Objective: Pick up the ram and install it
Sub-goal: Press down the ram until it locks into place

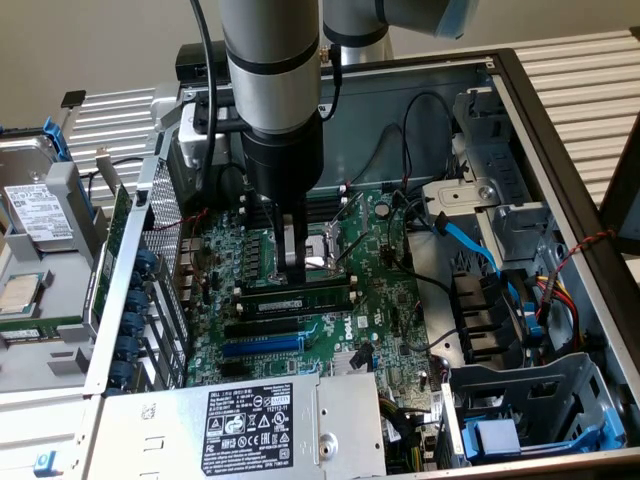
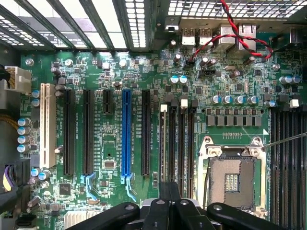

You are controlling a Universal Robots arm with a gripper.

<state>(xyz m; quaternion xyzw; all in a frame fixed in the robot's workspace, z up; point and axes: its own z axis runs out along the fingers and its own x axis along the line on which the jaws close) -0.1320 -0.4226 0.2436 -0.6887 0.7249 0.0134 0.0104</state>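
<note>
ram [image 1: 297, 299] sits edge-down in a slot beside the cpu socket [image 1: 322, 255] on your board [image 1: 390, 300], white clips at its ends. gripper [image 1: 293, 262] is closed right above it, fingers together, seemingly so you can press the stick home.

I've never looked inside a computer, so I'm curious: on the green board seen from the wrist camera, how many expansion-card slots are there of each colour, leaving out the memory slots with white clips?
white slot: 1
blue slot: 1
black slots: 4 (three long, one short)
Total: 6
</note>
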